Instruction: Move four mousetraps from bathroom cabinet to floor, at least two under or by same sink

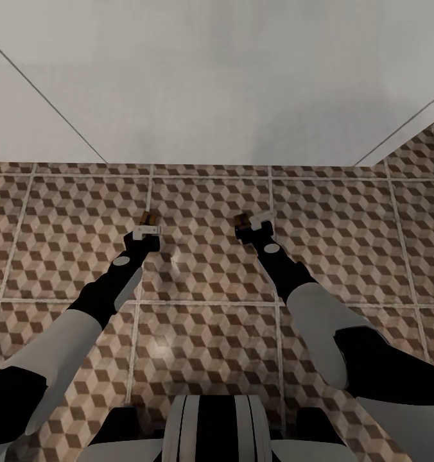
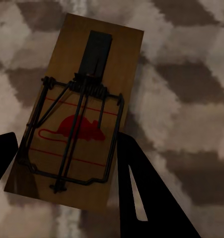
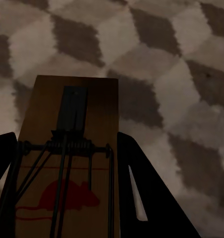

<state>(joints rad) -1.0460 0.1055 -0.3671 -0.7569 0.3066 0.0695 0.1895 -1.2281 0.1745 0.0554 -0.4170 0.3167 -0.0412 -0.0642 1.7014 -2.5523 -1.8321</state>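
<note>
Both arms reach forward over the bathroom floor of brown, beige and white cube-pattern tiles. My left gripper is shut on a small brown wooden mousetrap. In the left wrist view this mousetrap, with dark wire parts and a red mouse print, sits slightly tilted between the black fingers, close above the tiles. My right gripper is shut on a second mousetrap. The right wrist view shows that trap straight between the fingers. The cabinet and the sink are out of view.
A plain white surface rises along the far edge of the tiles, right ahead of both grippers. The tiled floor runs on past its right corner. My black and white trunk is at the lower edge.
</note>
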